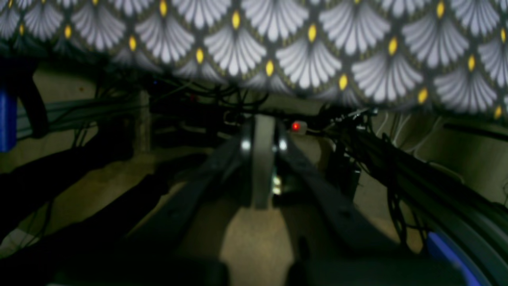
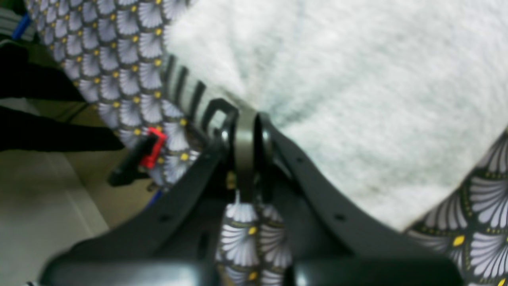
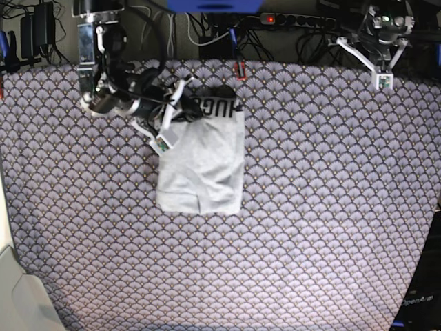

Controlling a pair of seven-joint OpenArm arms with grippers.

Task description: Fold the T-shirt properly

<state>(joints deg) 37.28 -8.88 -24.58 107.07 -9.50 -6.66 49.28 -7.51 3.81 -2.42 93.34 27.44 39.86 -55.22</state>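
Observation:
The light grey T-shirt [image 3: 203,165] lies folded into a rough rectangle left of the table's middle, with black lettering [image 3: 217,107] showing at its far end. My right gripper [image 3: 163,142] sits at the shirt's upper left edge. In the right wrist view the right gripper [image 2: 244,114] has its jaws shut at the edge of the T-shirt [image 2: 337,99], and creases in the cloth run toward the tips. My left gripper [image 3: 381,81] hangs shut at the table's far right edge, away from the shirt. In the left wrist view the left gripper [image 1: 263,119] holds nothing.
The fan-patterned tablecloth [image 3: 324,221] covers the whole table. A red clip [image 3: 239,71] sits on the far edge near the shirt's top, and the red clip [image 2: 152,147] also shows in the right wrist view. Cables and a power strip [image 3: 289,21] lie behind the table.

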